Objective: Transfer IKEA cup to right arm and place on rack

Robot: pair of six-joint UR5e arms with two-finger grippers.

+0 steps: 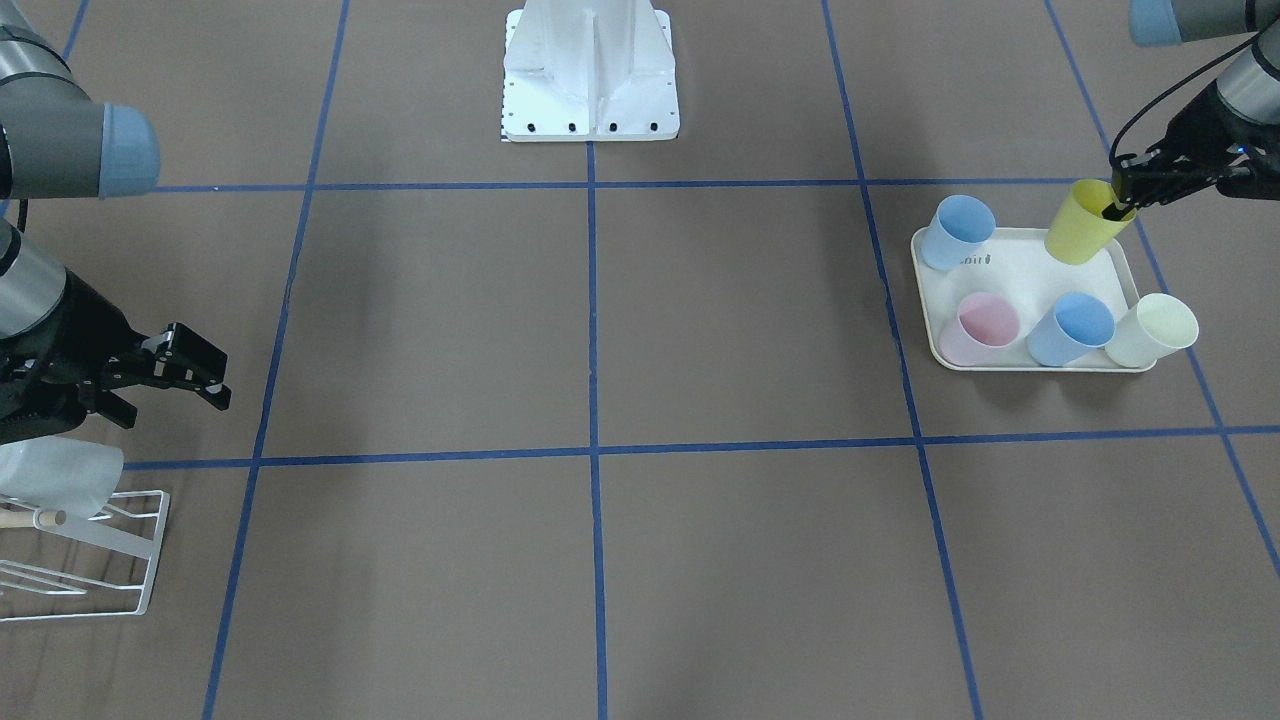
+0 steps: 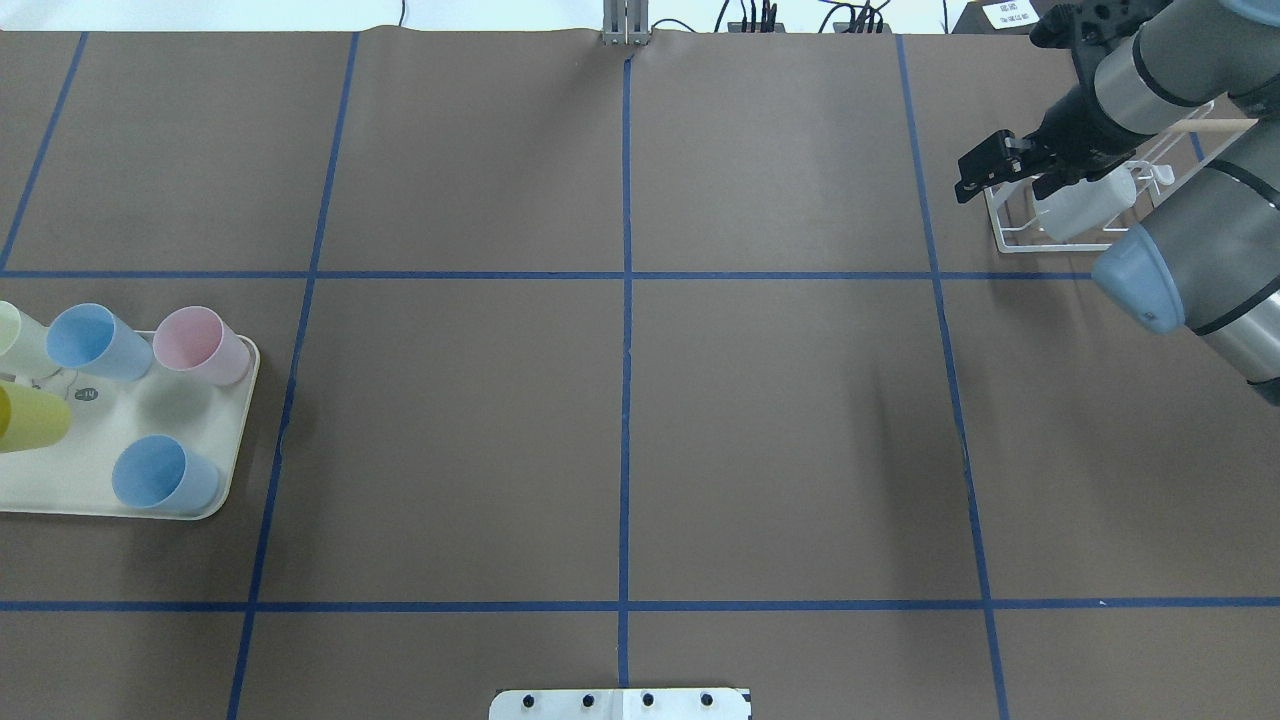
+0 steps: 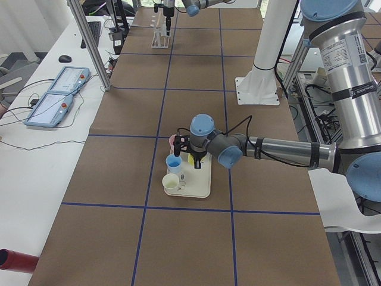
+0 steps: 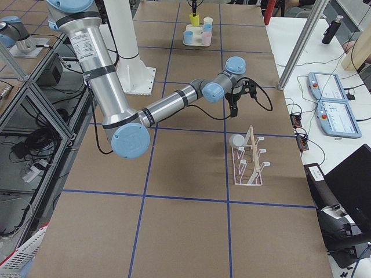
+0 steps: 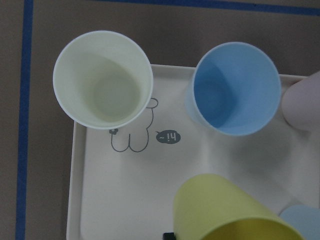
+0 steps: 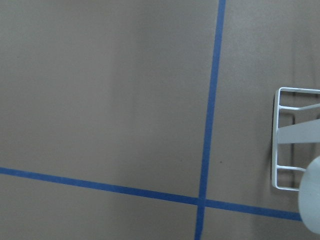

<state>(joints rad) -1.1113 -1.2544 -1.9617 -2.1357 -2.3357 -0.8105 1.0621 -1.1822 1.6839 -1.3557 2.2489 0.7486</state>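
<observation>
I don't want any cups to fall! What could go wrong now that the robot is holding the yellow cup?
The left gripper pinches the yellow cup only at its rim, and it hangs tilted, so it might slip. The pale cup stands at the tray's corner close by; a swing could knock it. The rack already holds a white cup, which the new one might bump.

The yellow cup [image 1: 1082, 228] hangs tilted, its rim pinched in the left pincer [image 1: 1120, 203]. The white wire rack [image 1: 90, 555], with a pale wooden rod, stands near the right arm's [image 1: 50, 300] spread pincer [image 1: 205, 372] and carries a whitish cup [image 1: 60, 475].
</observation>
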